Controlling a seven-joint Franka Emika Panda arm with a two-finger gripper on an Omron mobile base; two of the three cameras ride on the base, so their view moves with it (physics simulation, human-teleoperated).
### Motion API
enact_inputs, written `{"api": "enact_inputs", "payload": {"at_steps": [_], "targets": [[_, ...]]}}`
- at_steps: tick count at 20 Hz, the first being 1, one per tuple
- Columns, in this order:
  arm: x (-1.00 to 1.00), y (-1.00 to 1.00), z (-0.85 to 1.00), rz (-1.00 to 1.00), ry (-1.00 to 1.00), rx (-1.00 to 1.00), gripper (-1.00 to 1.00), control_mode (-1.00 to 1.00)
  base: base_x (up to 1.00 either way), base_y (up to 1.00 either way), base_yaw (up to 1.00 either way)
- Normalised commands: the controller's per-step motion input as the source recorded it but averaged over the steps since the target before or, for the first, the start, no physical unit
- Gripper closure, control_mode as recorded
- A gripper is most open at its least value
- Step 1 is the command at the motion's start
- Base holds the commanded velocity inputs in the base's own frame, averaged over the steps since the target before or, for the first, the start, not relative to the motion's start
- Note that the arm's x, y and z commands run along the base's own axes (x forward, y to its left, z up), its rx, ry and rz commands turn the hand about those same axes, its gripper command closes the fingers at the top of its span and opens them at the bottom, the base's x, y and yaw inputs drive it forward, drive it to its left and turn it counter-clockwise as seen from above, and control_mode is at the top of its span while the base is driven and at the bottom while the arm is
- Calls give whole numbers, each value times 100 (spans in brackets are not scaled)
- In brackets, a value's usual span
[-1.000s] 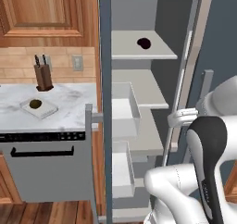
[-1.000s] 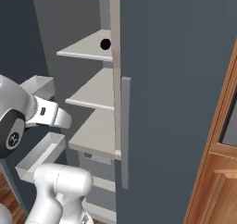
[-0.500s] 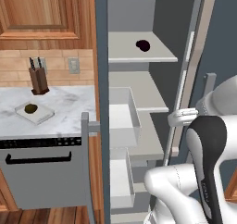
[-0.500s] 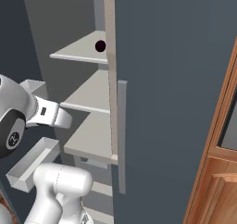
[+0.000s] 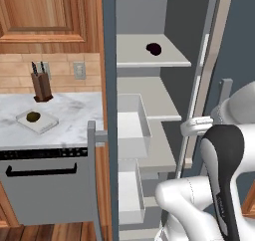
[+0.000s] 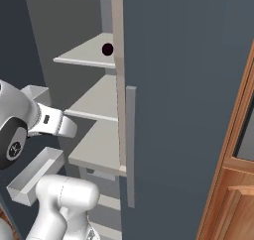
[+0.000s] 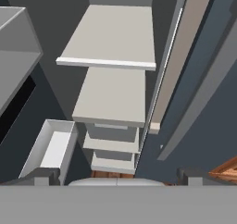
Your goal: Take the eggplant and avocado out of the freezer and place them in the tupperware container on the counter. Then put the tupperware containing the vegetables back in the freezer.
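Note:
The freezer (image 5: 164, 110) stands open, its door (image 6: 188, 100) swung out to the left. On its upper shelf lies the dark purple eggplant (image 5: 154, 49), which appears as a dark lump (image 6: 107, 49) in the right base view. On the counter (image 5: 74, 108) to the left rests the tupperware container (image 5: 45, 124) with the olive avocado (image 5: 33, 116) inside it. My gripper (image 7: 118, 176) is open and holds nothing. It hangs in front of the freezer's middle shelves, well below the eggplant, and its fingertips (image 7: 46, 174) are wide apart.
A pale bin (image 5: 132, 128) is fixed to the inside of the open freezer door at the left, with another bin (image 7: 53, 146) lower down. A brown knife block (image 5: 41, 86) stands at the back of the counter. A grey dishwasher front (image 5: 47, 185) lies under the counter.
The whole picture has shifted slightly in both base views, so the base has moved a little. The arm keeps its pose and the gripper stays open.

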Motion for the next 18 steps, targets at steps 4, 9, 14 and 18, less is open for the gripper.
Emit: {"api": "enact_inputs", "payload": {"at_steps": [4, 9, 14, 18], "targets": [[0, 0, 0, 0, 0, 0, -100, -100, 0, 0, 0], [-2, -3, 5, 1, -8, 0, -100, -100, 0, 0, 0], [0, -1, 62, 0, -15, 0, -100, -100, 0, 0, 0], [16, 2, 66, 0, -5, 2, -100, -100, 0, 0, 0]]}}
